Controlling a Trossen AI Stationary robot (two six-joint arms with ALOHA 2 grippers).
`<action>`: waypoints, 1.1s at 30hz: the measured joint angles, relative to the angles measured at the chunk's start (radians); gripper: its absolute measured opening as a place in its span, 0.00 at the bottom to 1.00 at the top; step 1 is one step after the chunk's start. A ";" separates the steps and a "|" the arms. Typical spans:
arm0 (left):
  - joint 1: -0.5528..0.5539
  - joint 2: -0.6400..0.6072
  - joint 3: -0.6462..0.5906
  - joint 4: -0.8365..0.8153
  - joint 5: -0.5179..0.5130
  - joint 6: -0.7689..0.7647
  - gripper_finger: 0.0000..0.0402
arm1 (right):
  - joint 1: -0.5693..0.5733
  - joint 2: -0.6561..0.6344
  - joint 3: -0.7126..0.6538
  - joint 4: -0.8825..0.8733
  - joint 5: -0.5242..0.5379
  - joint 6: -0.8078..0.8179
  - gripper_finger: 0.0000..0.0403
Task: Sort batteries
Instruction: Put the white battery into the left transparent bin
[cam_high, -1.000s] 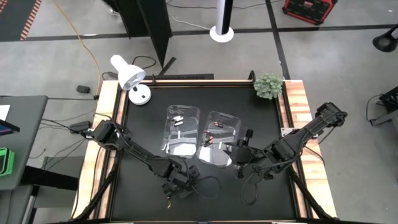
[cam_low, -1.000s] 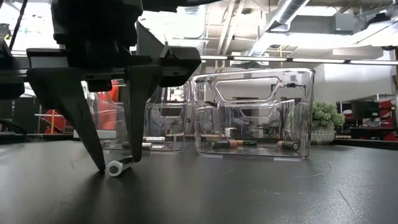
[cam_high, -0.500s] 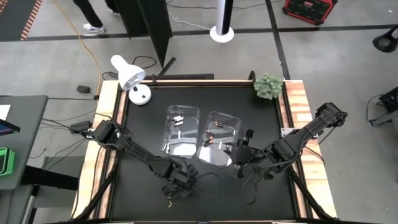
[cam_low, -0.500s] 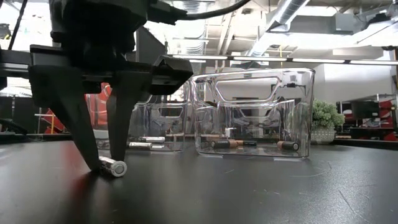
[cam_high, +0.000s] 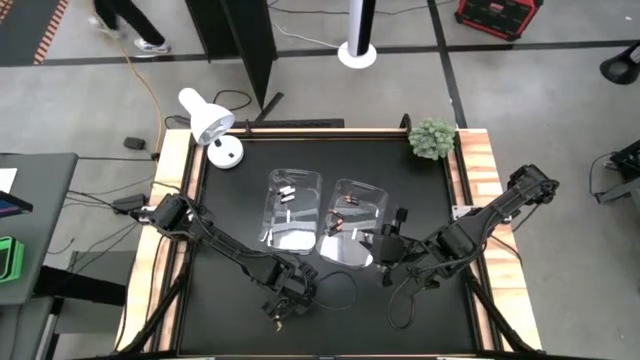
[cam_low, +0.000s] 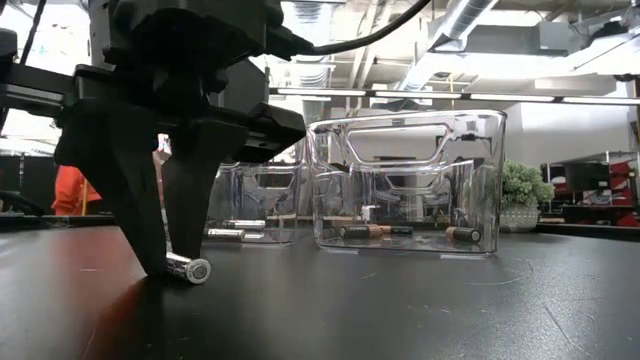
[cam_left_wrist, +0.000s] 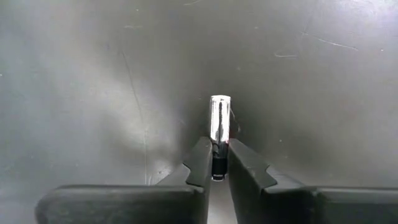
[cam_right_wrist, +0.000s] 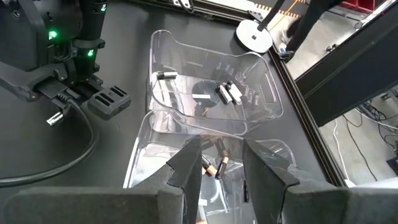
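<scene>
A silver battery (cam_left_wrist: 217, 121) lies on the black table near its near edge. My left gripper (cam_left_wrist: 215, 167) stands over it, pointing down, shut on it; the low view shows the gripper (cam_low: 168, 264) with the battery (cam_low: 191, 269) poking out beside its tips. Two clear bins stand mid-table: the left bin (cam_high: 292, 208) holds white and silver batteries (cam_right_wrist: 229, 93), the right bin (cam_high: 357, 222) holds dark copper-ended batteries (cam_low: 365, 231). My right gripper (cam_right_wrist: 215, 167) hovers open above the right bin. My left gripper pinches the silver battery between its two fingers at its dark end (cam_left_wrist: 217, 163). The fingers (cam_low: 146, 235) come from above, pointing down, one on each side of the cylinder. The battery lies flat on the table, its free end (cam_low: 199, 270) sticking out past the fingertips.
A white desk lamp (cam_high: 208, 124) stands at the far left corner and a small green plant (cam_high: 432, 137) at the far right corner. A black cable (cam_high: 340, 296) loops on the table near the left gripper. Bare black tabletop lies around the bins.
My left gripper's fingers have drawn together around the silver battery and taken hold of it. The battery has stayed on the table and has swung slightly, its free end moving a little toward the bins.
</scene>
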 joint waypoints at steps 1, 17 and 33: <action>0.000 0.000 0.000 -0.001 0.000 0.001 0.07 | 0.000 0.000 0.000 0.000 0.000 0.000 0.33; 0.000 0.010 0.083 -0.106 -0.015 0.043 0.05 | 0.000 0.000 0.000 0.000 0.000 -0.001 0.33; 0.001 0.018 0.202 -0.274 -0.024 0.059 0.04 | 0.001 0.000 0.000 -0.001 0.000 -0.002 0.33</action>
